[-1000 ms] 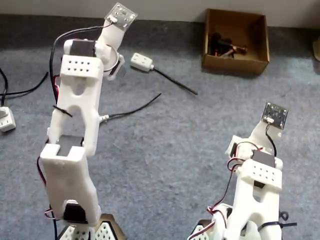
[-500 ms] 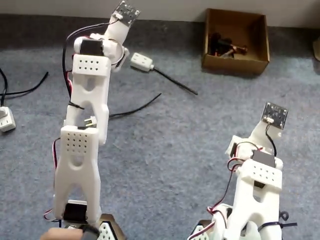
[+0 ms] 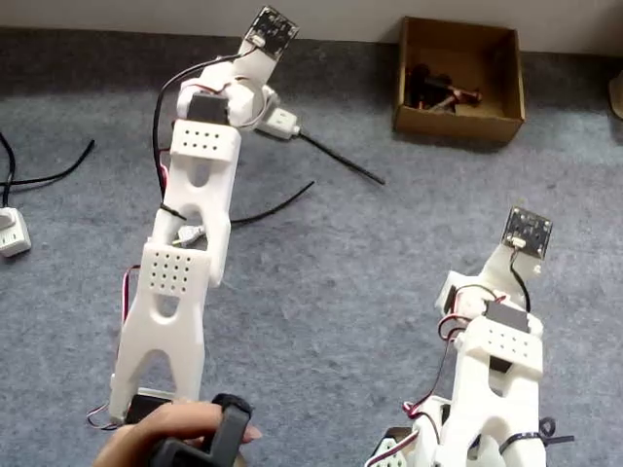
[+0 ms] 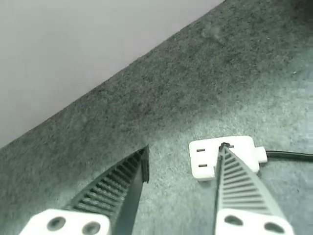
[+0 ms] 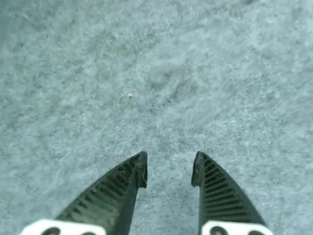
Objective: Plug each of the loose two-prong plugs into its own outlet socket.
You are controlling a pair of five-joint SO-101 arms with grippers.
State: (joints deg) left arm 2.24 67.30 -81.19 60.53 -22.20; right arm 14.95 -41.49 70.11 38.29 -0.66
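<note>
While the left end effector [image 4: 185, 148] hangs partly open at the white outlet socket [image 4: 208, 159] near the wall, we judge the reach for it under way. Next move calls for straddling the block squarely before closing. The right end effector [image 5: 170, 155] is open too, over bare carpet [image 5: 73, 58].

Looking down on grey carpet [image 3: 370, 282]. Spotting L arm [image 3: 201, 146] stretched way out twd far wall, wrist end right over white socket [image 3: 283, 122], covering part of it. Following black cable [image 3: 341, 161] off that socket, out twd the R. Catching black cord [image 3: 277, 205] loose nearby, running in behind L arm. Seeing R arm [image 3: 501, 345] low, nr front edge, well apart. Noting 2nd socket [image 3: 12, 233] at L edge, black lead [image 3: 54, 174] near it, cardboard box [image 3: 458, 126] far back w/ bits inside.
</note>
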